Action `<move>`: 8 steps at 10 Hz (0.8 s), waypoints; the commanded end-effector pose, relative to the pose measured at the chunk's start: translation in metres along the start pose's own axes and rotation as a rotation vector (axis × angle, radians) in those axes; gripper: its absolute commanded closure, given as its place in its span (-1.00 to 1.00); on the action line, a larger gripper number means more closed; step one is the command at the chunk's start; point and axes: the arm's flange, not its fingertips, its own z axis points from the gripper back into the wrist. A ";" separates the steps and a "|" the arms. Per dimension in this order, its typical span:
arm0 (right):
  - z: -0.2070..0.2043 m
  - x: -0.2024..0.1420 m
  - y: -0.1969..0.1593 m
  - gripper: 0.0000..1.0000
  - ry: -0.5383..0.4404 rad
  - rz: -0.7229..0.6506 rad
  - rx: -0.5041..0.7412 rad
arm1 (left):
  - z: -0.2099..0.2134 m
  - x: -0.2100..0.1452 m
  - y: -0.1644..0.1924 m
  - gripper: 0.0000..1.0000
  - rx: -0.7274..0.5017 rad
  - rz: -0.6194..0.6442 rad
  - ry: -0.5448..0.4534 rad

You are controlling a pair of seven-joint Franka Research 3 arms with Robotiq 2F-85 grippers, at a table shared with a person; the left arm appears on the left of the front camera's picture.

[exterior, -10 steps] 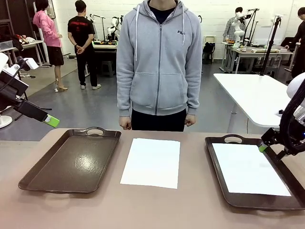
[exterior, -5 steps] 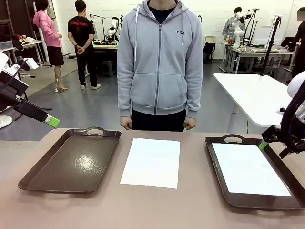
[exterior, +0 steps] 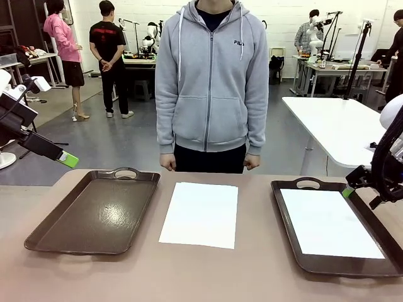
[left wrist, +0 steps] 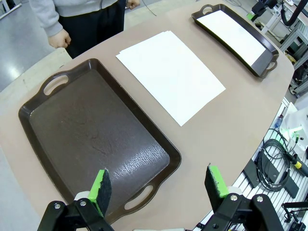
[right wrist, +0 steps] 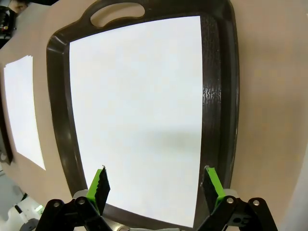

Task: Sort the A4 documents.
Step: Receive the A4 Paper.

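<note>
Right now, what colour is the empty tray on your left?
Dark brown and glossy; the tray shows best in the left wrist view.

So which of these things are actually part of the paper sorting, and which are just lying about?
Part of the job: left brown tray, empty; right brown tray; A4 sheet lying in it; pile of A4 sheets between the trays.
Just lying about: coiled black cables; white table at the back.

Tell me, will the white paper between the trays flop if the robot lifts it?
Probably floppy: the thin white rectangular paper sheets lie flat against the smooth tan table. Likely light and slidey; a push could fan the stack out.
</note>
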 end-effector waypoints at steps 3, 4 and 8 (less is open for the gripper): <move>0.000 0.001 0.000 -1.00 0.003 0.000 0.001 | 0.000 0.000 0.000 -1.00 -0.006 0.001 -0.003; 0.000 0.001 0.000 -1.00 0.003 0.000 0.001 | 0.000 0.000 0.000 -1.00 -0.006 0.001 -0.003; 0.000 0.001 0.000 -1.00 0.003 0.000 0.001 | 0.000 0.000 0.000 -1.00 -0.006 0.001 -0.003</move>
